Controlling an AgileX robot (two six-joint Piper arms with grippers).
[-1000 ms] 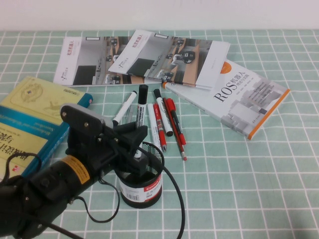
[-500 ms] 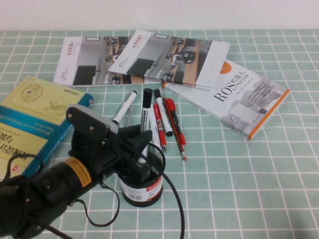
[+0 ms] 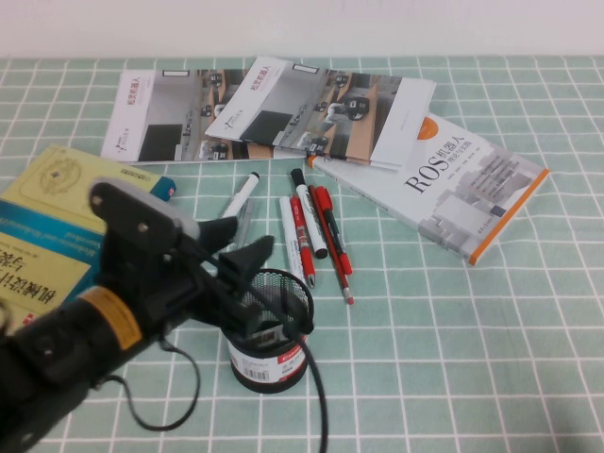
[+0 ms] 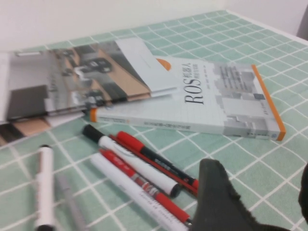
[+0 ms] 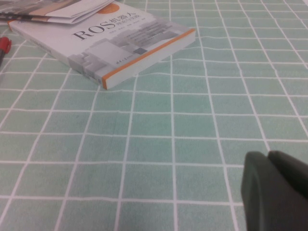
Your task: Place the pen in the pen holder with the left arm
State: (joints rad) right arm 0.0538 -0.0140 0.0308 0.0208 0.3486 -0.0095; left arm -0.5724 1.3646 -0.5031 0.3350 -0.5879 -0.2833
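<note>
Left gripper (image 3: 253, 234) hangs right at the pen holder (image 3: 283, 330), over its rim on the side nearer the yellow book (image 3: 57, 217). Its fingers (image 3: 247, 260) are spread wide with nothing between them, and the left wrist view agrees: one dark finger stands low in front, the other sits at the frame's edge, with a broad gap between. The left arm (image 3: 85, 330) reaches in low from the near side of the holder, black cable trailing, yellow ring label showing.

The pen? It is not in the gripper, and it cannot be made out for sure. The lower finger and the black mesh cover most of the holder's inside, so whether it sits in the cup cannot be told.

Just beyond the holder lies a loose cluster of pens (image 3: 307, 231) — white barrels with black caps, red ones alongside — flat on the cloth and apart from the gripper. Farther beyond the holder are overlapping brochures (image 3: 274, 109), and off to the side opposite the yellow book lies a white ROS book (image 3: 453, 184) with an orange edge.

Underneath is a pale green tablecloth (image 3: 472, 359) with a white grid, and a plain white wall (image 3: 302, 24) at the far edge.

Right gripper (image 5: 274, 192) is well away from the holder, low over bare cloth at the near right corner. Wide or narrow — cannot tell.
</note>
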